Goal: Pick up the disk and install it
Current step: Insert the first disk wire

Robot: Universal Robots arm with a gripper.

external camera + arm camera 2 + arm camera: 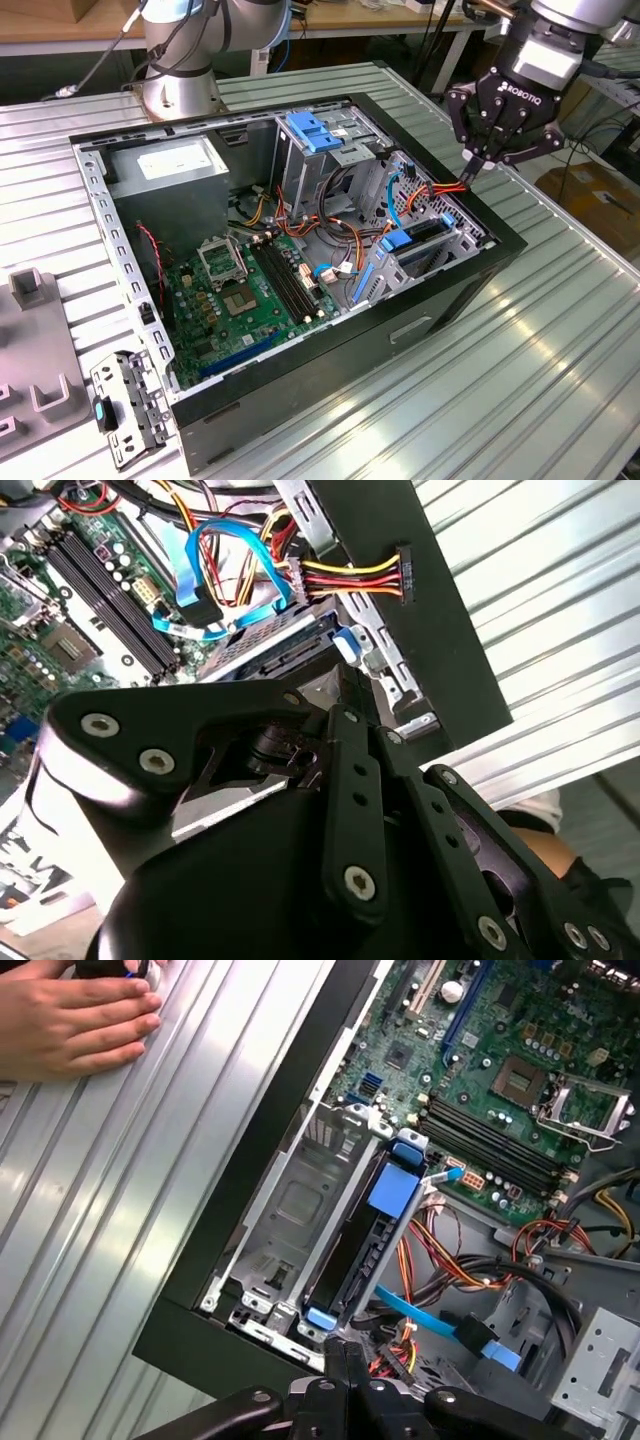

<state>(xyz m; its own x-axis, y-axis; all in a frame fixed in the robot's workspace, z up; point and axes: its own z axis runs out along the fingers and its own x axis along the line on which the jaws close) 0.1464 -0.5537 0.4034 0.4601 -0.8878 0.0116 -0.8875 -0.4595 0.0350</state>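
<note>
The disk (348, 1260) sits slotted in the bay (285, 1210), beside the gripper (345, 1348).

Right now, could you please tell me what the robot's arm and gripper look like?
The arm is built of silvery-grey cylindrical segments on a round base, with a dark cable running beside it. The gripper is black with white lettering; its jaws are jointed link bars pinned with silver screws.

One open computer case (330, 375), one motherboard (235, 300), one grey power-supply box (165, 170), one disk (352, 1260), one bare blue bracket (315, 132).
</note>
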